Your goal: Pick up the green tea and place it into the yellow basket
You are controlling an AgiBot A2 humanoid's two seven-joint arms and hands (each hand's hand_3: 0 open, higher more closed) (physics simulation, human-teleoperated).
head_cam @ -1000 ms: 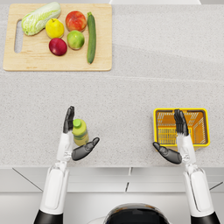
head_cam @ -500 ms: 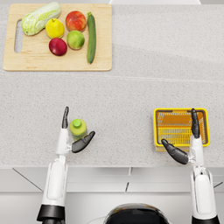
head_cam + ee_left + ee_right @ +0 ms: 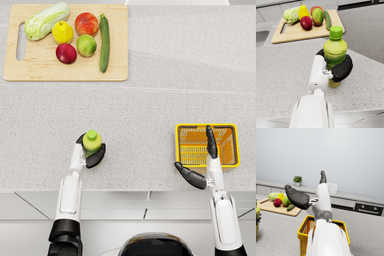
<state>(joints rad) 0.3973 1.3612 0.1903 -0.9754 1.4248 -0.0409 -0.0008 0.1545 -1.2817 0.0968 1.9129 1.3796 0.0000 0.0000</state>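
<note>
The left hand (image 3: 339,71) wraps the upright green tea bottle (image 3: 334,50), seemingly resting on the worktop (image 3: 150,115). The yellow basket (image 3: 186,146) lies well off toward the right hand (image 3: 200,167), which hovers with fingers spread.

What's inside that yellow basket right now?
The yellow basket looks empty: only its wire floor shows. The right hand hovers over part of it, hiding what lies beneath. The green tea bottle is still outside, gripped by the left hand.
</note>
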